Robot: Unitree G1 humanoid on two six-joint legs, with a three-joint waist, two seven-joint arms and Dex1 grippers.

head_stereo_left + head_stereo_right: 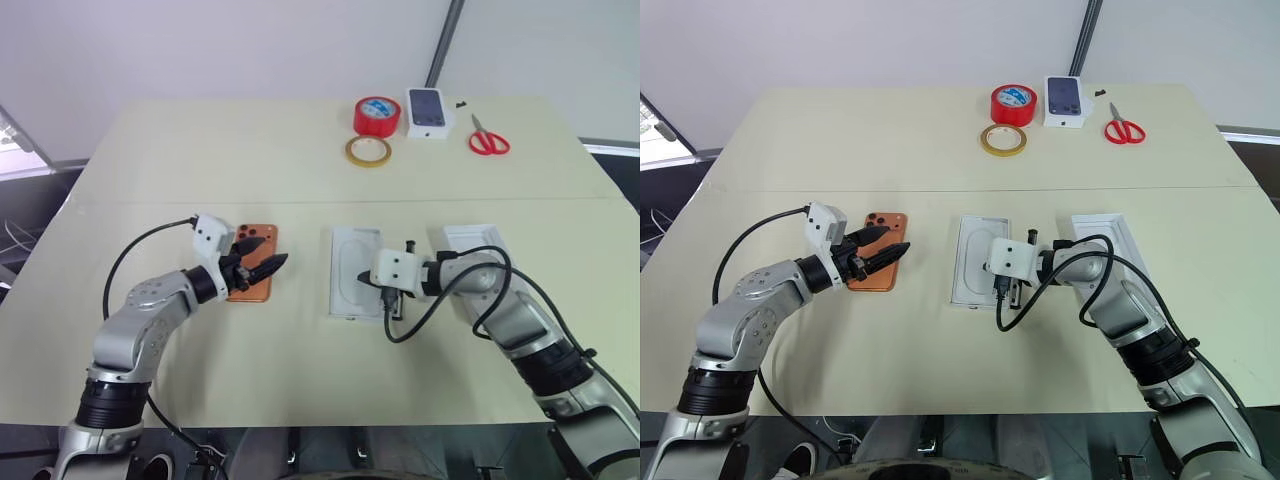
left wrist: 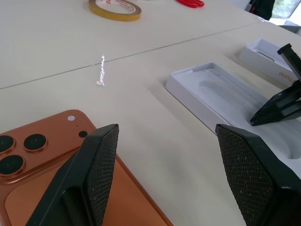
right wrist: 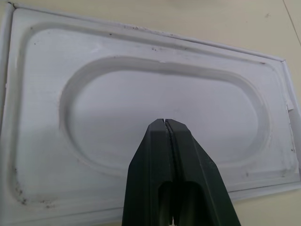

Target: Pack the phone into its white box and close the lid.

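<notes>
Slim orange-copper phone [image 1: 253, 262] lying directly beneath wide-spread left gripper [image 1: 268, 266], long axis front-to-back; right gripper [image 3: 165, 123] pinched empty over thin white oval-recessed insert [image 3: 141, 117].

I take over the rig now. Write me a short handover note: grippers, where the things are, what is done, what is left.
Left gripper: open, over the phone, which lies camera side up on the table, not gripped.
Right gripper: shut, empty, over the white tray with an oval recess.
Another white tray lies beside the right arm.
Done: nothing packed.
Left: grasp phone, place it in its box, close the lid.

Phone [image 2: 42, 188] satiny (metallic); table [image 1: 300, 170] matt
</notes>
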